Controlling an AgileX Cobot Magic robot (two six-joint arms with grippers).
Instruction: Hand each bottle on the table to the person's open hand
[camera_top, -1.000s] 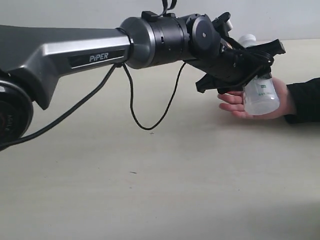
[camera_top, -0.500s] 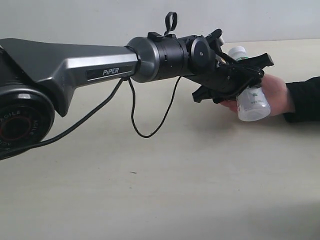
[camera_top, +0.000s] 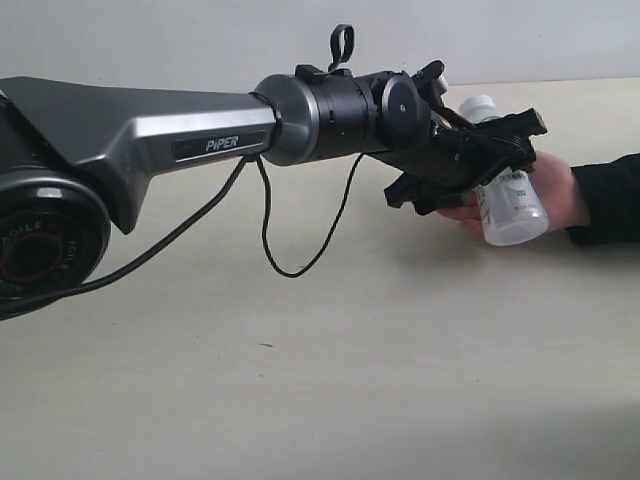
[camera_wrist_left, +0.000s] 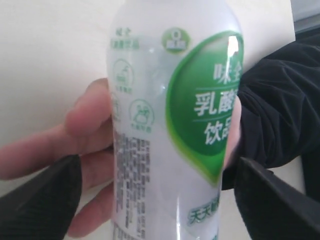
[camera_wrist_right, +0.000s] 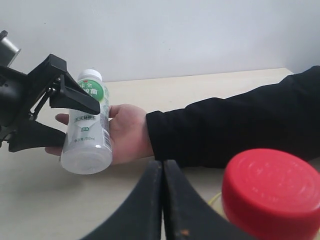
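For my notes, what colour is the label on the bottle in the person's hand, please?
White and green on the bottle, clearest in the left wrist view.

Behind everything you have a plain pale grey wall (camera_top: 150, 40), bare and evenly lit, running straight across the back of the scene. From the right edge of the exterior view you see a black sleeve (camera_top: 610, 200) come in, of matte, slightly creased cloth, its cuff toward the middle. In the right wrist view you can also make out a thin yellowish strand (camera_wrist_right: 216, 199) just in front of that sleeve, too small to identify
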